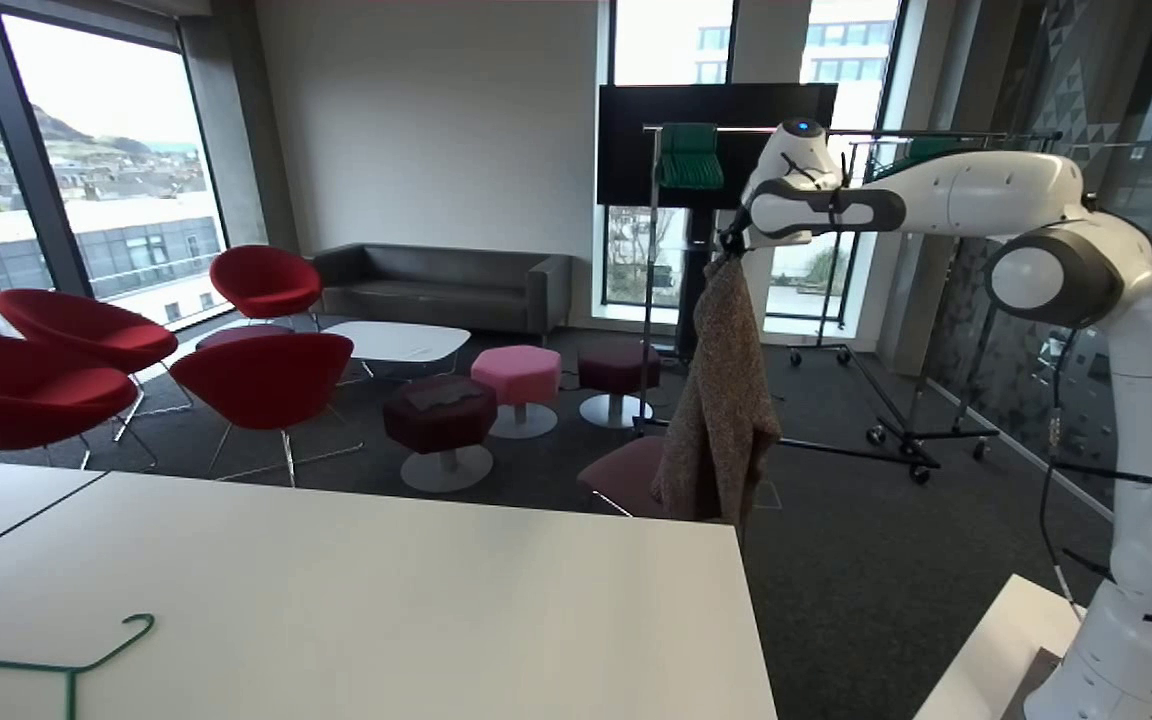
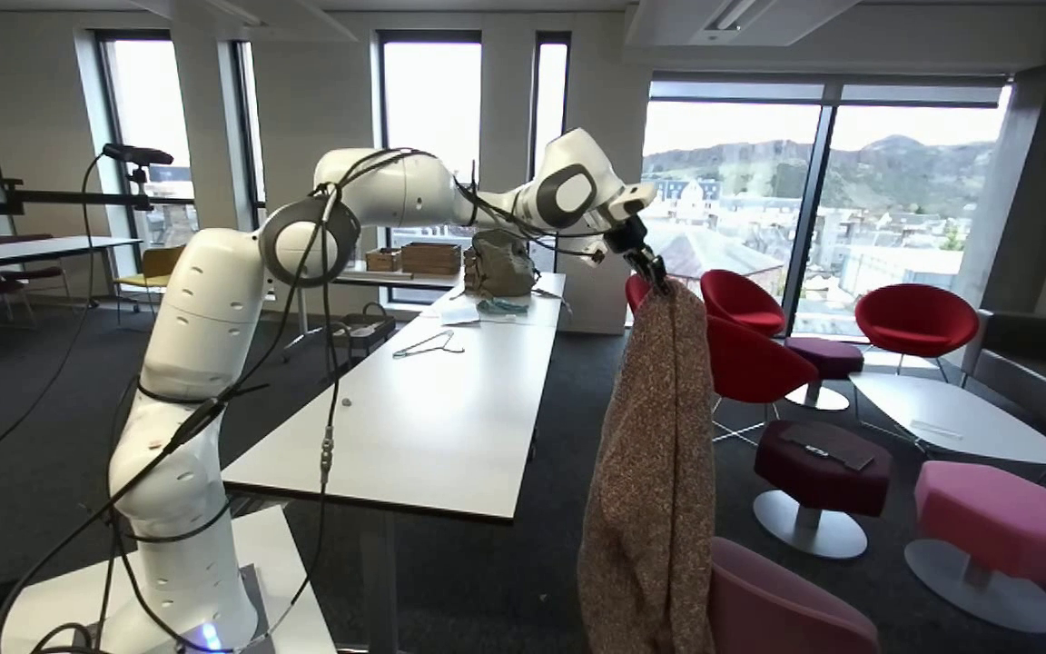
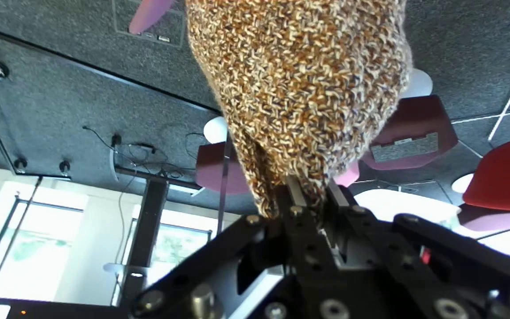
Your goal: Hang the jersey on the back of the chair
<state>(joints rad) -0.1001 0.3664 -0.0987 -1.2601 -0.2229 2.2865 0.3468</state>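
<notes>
The jersey, a mottled brown knit [image 1: 726, 390], hangs in long folds from my gripper [image 1: 732, 248]. In an exterior view the jersey [image 2: 655, 472] runs down past the bottom edge of the picture. My gripper [image 2: 657, 277] is high above the floor, fingers pointing down. In the wrist view the gripper [image 3: 313, 192] is shut on a bunched edge of the jersey [image 3: 299, 88]. The maroon chair [image 1: 626, 475] shows beside and partly behind the jersey's lower part, and its back also shows in an exterior view [image 2: 786, 604]. I cannot tell whether jersey and chair touch.
A long white table [image 1: 416, 600] stands close to the jersey and hides its lower end; a green hanger [image 1: 71, 670] lies on it. A clothes rail [image 1: 649, 300] stands behind the gripper. Maroon [image 1: 441, 415] and pink [image 1: 516, 375] stools and red chairs [image 1: 261, 375] stand beyond.
</notes>
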